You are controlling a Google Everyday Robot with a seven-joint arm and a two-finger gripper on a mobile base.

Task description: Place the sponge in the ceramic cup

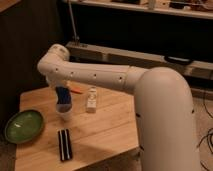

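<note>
The blue sponge (63, 104) hangs directly over the ceramic cup (65, 117), its lower end at or just inside the rim. My gripper (61, 94) is shut on the sponge from above, at the end of the white arm that reaches in from the right. Only the cup's pale lower part shows beneath the sponge. The cup stands on the wooden table (105, 132), left of centre.
A small clear bottle (91, 100) stands just right of the cup. A green plate (23, 125) sits at the table's left edge. A black-and-white striped flat rectangle (64, 144) lies near the front edge. Something small and orange (76, 90) lies behind the cup.
</note>
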